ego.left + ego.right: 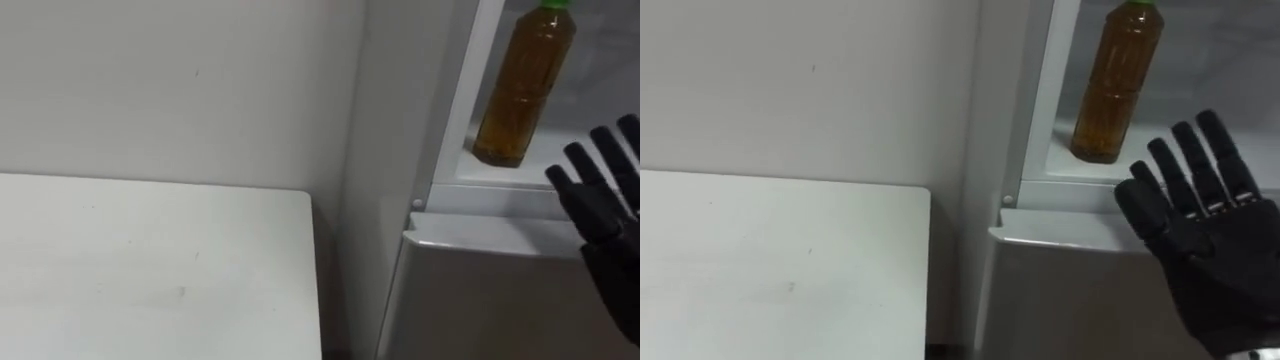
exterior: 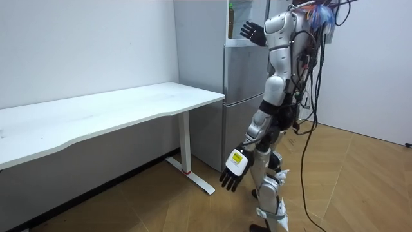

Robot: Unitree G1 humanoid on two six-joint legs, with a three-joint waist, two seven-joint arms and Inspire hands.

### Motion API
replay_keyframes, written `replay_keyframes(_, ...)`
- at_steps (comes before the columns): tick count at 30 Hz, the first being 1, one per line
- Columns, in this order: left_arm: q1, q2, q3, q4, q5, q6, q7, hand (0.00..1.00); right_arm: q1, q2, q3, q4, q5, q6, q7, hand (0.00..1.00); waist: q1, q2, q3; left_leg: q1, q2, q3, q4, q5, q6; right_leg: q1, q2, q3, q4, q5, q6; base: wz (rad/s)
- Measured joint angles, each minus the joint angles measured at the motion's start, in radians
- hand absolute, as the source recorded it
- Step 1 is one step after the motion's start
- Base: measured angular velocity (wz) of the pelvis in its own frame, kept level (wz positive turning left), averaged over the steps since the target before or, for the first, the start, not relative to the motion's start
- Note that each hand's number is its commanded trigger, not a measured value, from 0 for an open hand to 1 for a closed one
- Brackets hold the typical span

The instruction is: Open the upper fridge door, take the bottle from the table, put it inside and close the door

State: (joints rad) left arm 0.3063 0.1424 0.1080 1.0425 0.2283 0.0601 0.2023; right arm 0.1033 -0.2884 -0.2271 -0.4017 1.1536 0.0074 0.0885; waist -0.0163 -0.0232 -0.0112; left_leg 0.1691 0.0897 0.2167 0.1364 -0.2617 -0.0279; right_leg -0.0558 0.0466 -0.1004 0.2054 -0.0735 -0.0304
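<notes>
Bottle [image 1: 1118,85] placement is judged to be done. The bottle, filled with amber liquid and capped in green, is seen standing upright on the white shelf [image 1: 1055,172] of the upper fridge [image 1: 1038,100], close to the compartment's left wall and touched by nothing. What may be left is judged to be small: the arm is to be taken clear, and the compartment, which stands open, is presumably to be shut (its door cannot be made out well enough to say how it hangs). The right hand [image 1: 1200,225] is held wide, with the fingers straight and spread, and nothing is gripped in it. It is raised in front of the shelf's edge, just below and to the right of the bottle's base, and a clear gap is kept between the fingertips and the bottle. Whether the hand rests against the lower door [image 1: 1070,290] cannot be told. The left hand [image 2: 232,173] is seen in the room view hanging beside the thigh, with the fingers loose and nothing carried. The robot is shown standing upright before the fridge, just past the end of the white table [image 1: 770,270].
</notes>
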Motion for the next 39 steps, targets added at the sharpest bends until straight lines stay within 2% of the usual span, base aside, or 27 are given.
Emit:
replay_keyframes(3,-0.004,-0.004,-0.016,0.007,0.000,-0.001,-0.003,0.00,0.002,0.030,0.050,0.046,0.028,-0.005,0.064,0.00,0.001,0.014,0.0055,-0.002,0.003,0.000,-0.001,-0.003,-0.004,0.000,0.003,0.003,0.000,0.000,-0.001,0.00)
replay_keyframes(5,-0.007,-0.006,-0.027,0.010,0.000,-0.003,-0.020,0.00,0.017,0.050,0.057,0.056,0.082,-0.006,0.125,0.00,0.000,0.021,0.0019,-0.008,0.003,-0.001,0.002,-0.004,-0.004,-0.005,0.003,0.003,0.000,-0.001,-0.002,0.00)
replay_keyframes(8,-0.010,-0.007,-0.050,0.014,0.000,-0.003,-0.028,0.00,0.038,0.058,0.068,0.088,0.126,-0.015,0.198,0.00,-0.002,0.029,-0.0017,-0.009,0.002,0.000,0.010,-0.005,-0.004,-0.007,0.004,0.006,0.000,-0.001,-0.003,-0.01)
replay_keyframes(12,-0.011,-0.008,-0.053,0.030,0.000,-0.022,-0.032,0.00,0.058,0.078,0.071,0.143,0.142,-0.030,0.272,0.00,-0.003,0.030,0.0003,-0.002,0.002,0.001,0.016,-0.005,-0.004,0.002,0.005,0.012,-0.003,-0.002,-0.002,0.00)
replay_keyframes(14,-0.013,-0.010,-0.054,0.040,0.000,-0.023,-0.031,0.00,0.069,0.112,0.072,0.190,0.141,-0.031,0.308,0.00,-0.005,0.024,-0.0010,-0.001,0.002,0.001,0.015,-0.007,-0.003,0.001,0.006,0.016,-0.001,-0.003,-0.002,0.00)
replay_keyframes(16,-0.012,-0.013,-0.054,0.044,-0.001,-0.024,-0.031,0.00,0.081,0.125,0.074,0.210,0.142,-0.031,0.335,0.00,-0.005,0.024,-0.0010,-0.001,0.002,0.001,0.015,-0.009,-0.002,0.003,0.006,0.018,-0.001,-0.002,-0.001,0.00)
replay_keyframes(24,-0.012,-0.014,-0.054,0.051,-0.027,-0.025,-0.029,0.00,0.159,0.138,0.089,0.339,0.147,-0.028,0.441,0.00,-0.005,0.039,-0.0030,-0.001,0.002,0.002,0.016,-0.011,-0.002,0.003,0.006,0.016,-0.001,-0.002,-0.001,0.00)
replay_keyframes(26,-0.027,-0.013,-0.053,0.071,-0.048,-0.026,-0.030,0.00,0.181,0.143,0.089,0.369,0.199,-0.028,0.449,0.00,-0.001,0.042,-0.0026,-0.001,0.002,0.002,0.015,-0.011,-0.002,0.003,0.005,0.016,0.000,-0.002,-0.001,0.00)
replay_keyframes(34,-0.032,-0.013,-0.051,0.075,-0.089,-0.027,-0.034,0.00,0.226,0.144,0.090,0.585,0.260,-0.028,0.489,0.00,-0.004,0.038,-0.0050,-0.004,0.002,0.003,0.015,-0.012,-0.001,-0.002,0.005,0.016,0.000,-0.002,-0.001,0.00)
replay_keyframes(39,-0.032,-0.013,-0.042,0.077,-0.128,-0.048,-0.009,0.00,0.250,0.145,0.085,0.688,0.272,-0.029,0.475,0.00,-0.007,0.032,-0.0074,0.000,0.002,0.006,0.016,-0.011,-0.001,-0.002,0.006,0.018,0.000,-0.002,-0.001,-0.02)
